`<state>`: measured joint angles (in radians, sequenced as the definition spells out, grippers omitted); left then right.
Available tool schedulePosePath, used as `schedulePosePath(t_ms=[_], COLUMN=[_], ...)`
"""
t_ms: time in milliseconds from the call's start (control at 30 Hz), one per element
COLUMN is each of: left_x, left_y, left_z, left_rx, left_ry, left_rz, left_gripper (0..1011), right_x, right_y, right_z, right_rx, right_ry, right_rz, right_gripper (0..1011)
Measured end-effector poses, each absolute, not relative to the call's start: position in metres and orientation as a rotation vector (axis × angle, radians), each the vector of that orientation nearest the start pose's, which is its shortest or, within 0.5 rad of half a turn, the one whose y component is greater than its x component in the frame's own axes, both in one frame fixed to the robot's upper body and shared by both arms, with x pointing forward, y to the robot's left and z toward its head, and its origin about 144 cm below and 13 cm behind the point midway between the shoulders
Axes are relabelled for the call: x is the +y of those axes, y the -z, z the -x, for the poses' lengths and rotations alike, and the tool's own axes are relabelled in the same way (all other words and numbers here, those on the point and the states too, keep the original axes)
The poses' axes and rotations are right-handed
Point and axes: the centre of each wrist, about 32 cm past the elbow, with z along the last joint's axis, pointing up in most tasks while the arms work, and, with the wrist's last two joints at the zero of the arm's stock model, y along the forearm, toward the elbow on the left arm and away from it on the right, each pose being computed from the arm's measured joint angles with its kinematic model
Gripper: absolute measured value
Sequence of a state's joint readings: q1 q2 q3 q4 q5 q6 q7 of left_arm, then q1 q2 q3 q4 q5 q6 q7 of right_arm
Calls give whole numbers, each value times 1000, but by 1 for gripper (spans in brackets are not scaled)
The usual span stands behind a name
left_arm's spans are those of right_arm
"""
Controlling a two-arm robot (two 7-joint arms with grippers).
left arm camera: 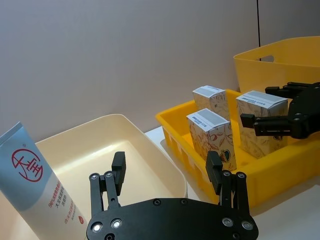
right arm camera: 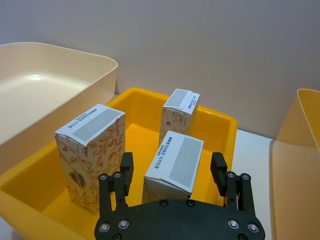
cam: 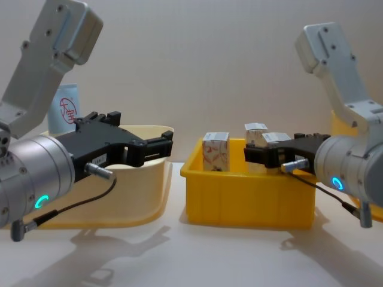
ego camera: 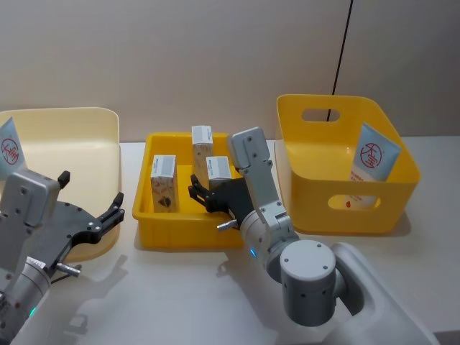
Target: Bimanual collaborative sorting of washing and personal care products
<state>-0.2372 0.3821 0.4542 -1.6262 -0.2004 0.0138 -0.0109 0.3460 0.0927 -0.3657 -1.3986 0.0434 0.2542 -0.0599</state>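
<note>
Left gripper [ego camera: 92, 203] nearest, fingers apart, empty, hovering over cream bin [ego camera: 79, 136] holding one blue tube [ego camera: 8, 148]. Centre: yellow tray [ego camera: 188, 236], three cartons [ego camera: 164, 182] upright. Right gripper [ego camera: 203, 192] fingers apart, straddling nearest carton [right arm camera: 174, 165]. Right: yellow basket [ego camera: 320, 208], second tube [ego camera: 374, 159].

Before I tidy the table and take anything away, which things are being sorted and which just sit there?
Being sorted:
- three cartons
- two blue tubes

Just sitting there:
- cream bin
- shallow yellow tray
- tall yellow bin
</note>
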Motion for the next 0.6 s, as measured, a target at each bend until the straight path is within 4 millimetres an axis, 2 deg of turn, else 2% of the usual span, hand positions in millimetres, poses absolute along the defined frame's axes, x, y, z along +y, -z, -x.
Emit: schedulePosePath(t_ms=[200, 333, 433, 500, 533, 600], left_x=[198, 198, 198, 198, 198, 198], left_y=[-1204, -1204, -1204, -1204, -1204, -1204], left_z=[-492, -492, -492, -492, -492, -492], left_rx=[-268, -268, -268, -268, -268, -268], left_ry=[-1124, -1124, -1124, -1124, -1124, -1124], left_rz=[-61, -61, -61, -61, -61, -61], left_gripper=[1000, 1000, 1000, 1000, 1000, 1000], right_x=[-144, -143, -143, -143, -143, -142], right_y=[-1199, -1200, -1199, -1199, -1199, -1199], right_z=[-539, -539, -539, -540, -540, -540], right_rx=[-69, -71, -72, -73, -73, -73], right_ry=[1322, 1328, 1330, 1331, 1332, 1333], right_rz=[218, 219, 221, 221, 222, 222], right_gripper=[861, 707, 647, 566, 566, 490])
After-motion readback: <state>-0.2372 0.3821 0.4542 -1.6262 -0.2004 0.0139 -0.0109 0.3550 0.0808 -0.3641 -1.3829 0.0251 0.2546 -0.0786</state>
